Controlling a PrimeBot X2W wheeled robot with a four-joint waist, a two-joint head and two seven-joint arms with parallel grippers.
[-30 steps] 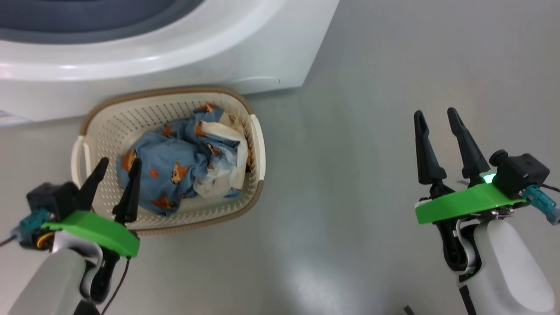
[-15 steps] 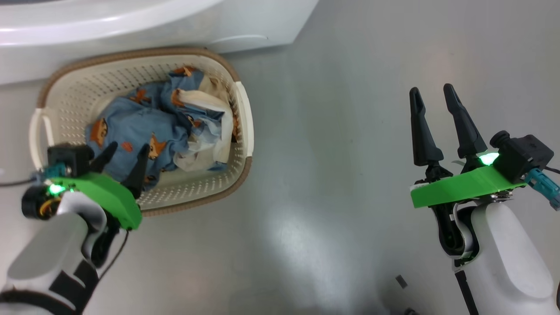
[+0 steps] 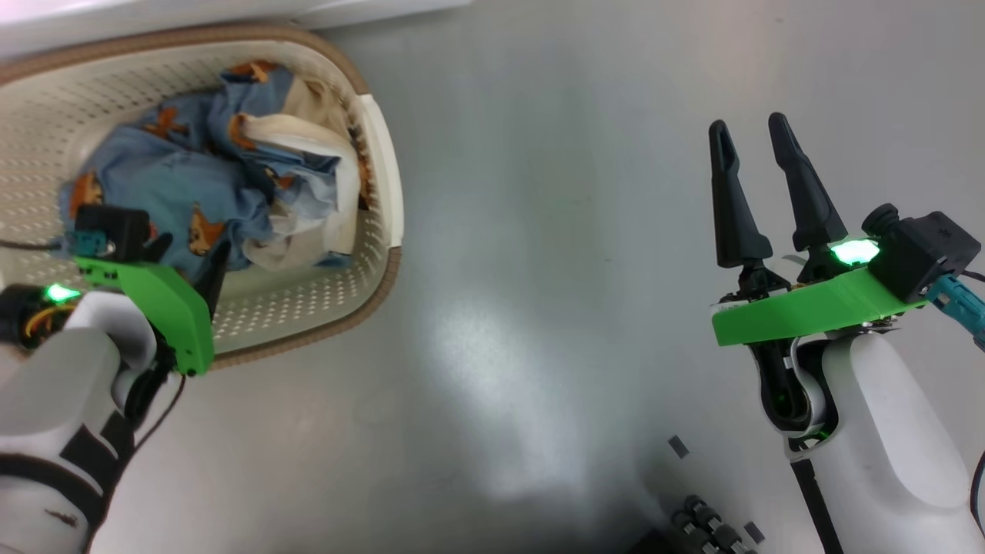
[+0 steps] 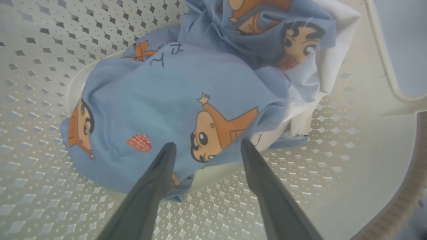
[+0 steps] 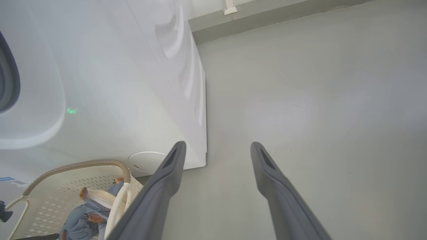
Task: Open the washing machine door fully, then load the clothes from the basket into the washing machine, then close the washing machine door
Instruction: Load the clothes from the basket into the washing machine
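Left gripper [image 4: 207, 144], fingers apart, hovers over the clothes [image 4: 173, 100] in the basket [image 4: 33, 50]: nothing grasped, loading and closing both remain. Right gripper [image 3: 747, 123] hangs spread, empty.

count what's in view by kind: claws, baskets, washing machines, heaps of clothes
claws: 2, the left claw and the right claw
basket: 1
washing machine: 1
heap of clothes: 1, separate pieces cannot be counted
total: 5

White forearms [image 3: 885, 431], green wrist plates [image 3: 800, 315], dark fingers [image 3: 731, 208] (green lamps [image 3: 853, 251]).
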